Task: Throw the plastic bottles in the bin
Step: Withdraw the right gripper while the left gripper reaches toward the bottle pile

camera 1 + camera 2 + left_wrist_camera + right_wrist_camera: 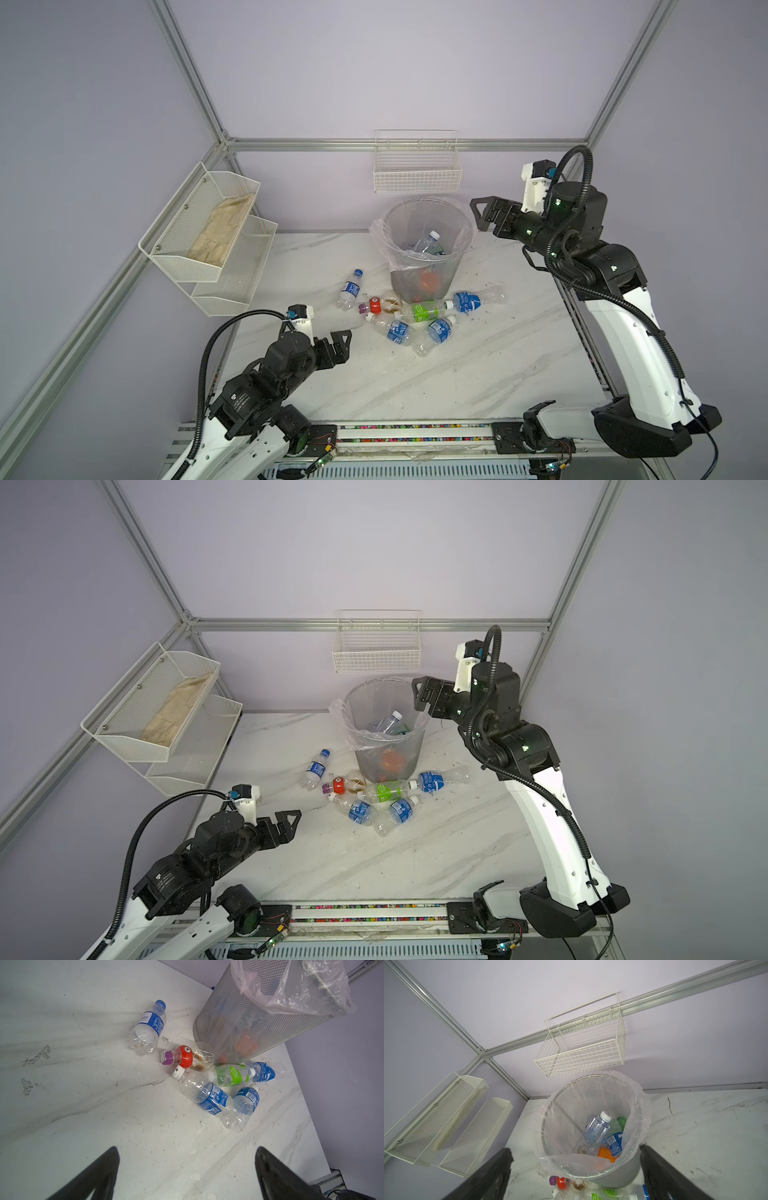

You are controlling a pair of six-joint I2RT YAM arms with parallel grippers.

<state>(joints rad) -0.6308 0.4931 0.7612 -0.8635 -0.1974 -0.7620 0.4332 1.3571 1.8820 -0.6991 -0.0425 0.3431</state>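
Observation:
The grey mesh bin (446, 274) with its clear liner stands at the back middle of the table, and several plastic bottles (598, 1128) lie inside it. Several more lie in front of it: a lone blue-labelled one (351, 289), a red-labelled one with a purple cap (375, 305), a green-labelled one (422, 311) and three blue-labelled ones (439, 330). My right gripper (478, 216) hovers open and empty just right of the bin's rim. My left gripper (344, 345) is open and empty, raised over the table left of the pile (212, 1097).
A white wire basket (417, 168) hangs on the back wall just above the bin. A two-tier white mesh shelf (232, 274) holding a beige cloth (222, 232) juts from the left wall. The marble-patterned tabletop (415, 382) runs forward to a front rail.

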